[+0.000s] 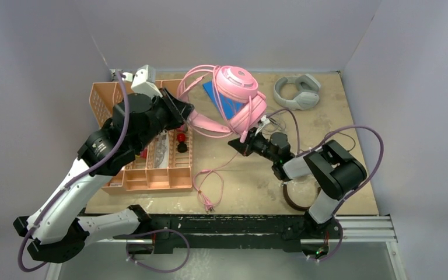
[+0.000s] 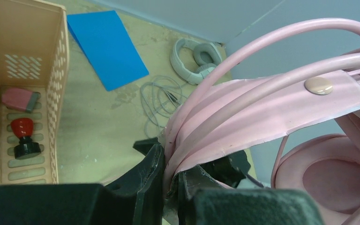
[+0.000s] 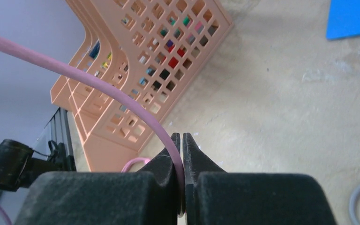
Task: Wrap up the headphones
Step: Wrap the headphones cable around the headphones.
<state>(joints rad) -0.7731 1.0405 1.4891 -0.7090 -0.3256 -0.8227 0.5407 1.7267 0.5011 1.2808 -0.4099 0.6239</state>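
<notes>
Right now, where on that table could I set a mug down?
Bare wood at the front, between the trailing pink cable and the right arm; a smaller patch in the far corner beside the grey headset. Crowded: pink headset held above the table, blue card mid-table, peach tray on the left.

A peach tray (image 2: pixel 58 93) holds a red-topped knob (image 2: pixel 24 137), left of a blue sheet (image 2: pixel 105 49).

In the matt black left end effector (image 2: pixel 168 174), the pink headphones (image 2: pixel 262 108) have a smooth leatherette band; beyond it, the bench (image 2: pixel 98 131) is rough, scuffed board.
</notes>
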